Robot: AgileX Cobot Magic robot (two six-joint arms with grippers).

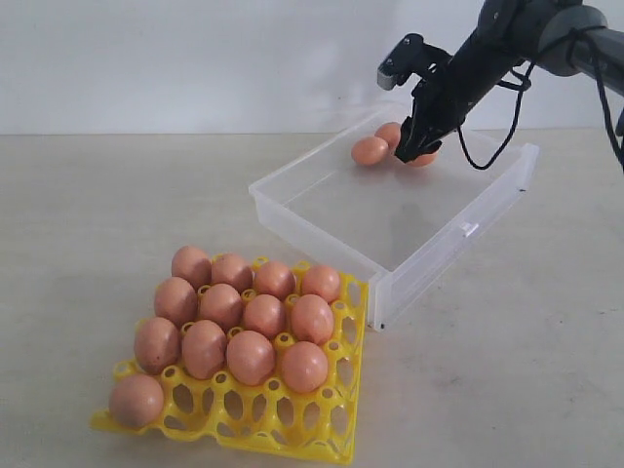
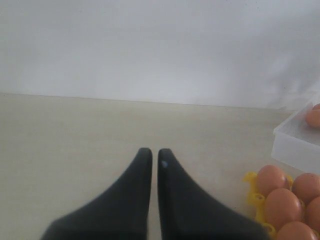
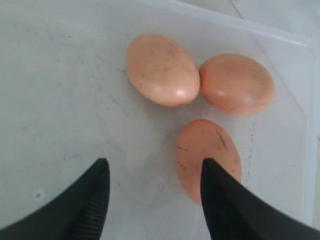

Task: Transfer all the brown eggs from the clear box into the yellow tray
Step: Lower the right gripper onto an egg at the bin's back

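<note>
Thirteen brown oval eggs (image 1: 251, 357) fill the yellow lattice tray (image 1: 292, 431); three lie before your wide, empty right hand (image 3: 155, 167), in the clear plastic box (image 1: 312, 237).

Black right gripper (image 3: 155, 162), grey elbow joint (image 1: 573, 27)

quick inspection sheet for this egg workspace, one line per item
surface: pale table, no spills seen
job's things: box holds three eggs bunched at its far corner; tray holds thirteen eggs, front row mostly unfilled
clutter: nothing seen
grippers: right gripper open, low over the three eggs, holding nothing; left gripper shut, empty, over the table near the tray
cables: black cable loops off the right arm above the box
surroundings: plain white wall
</note>
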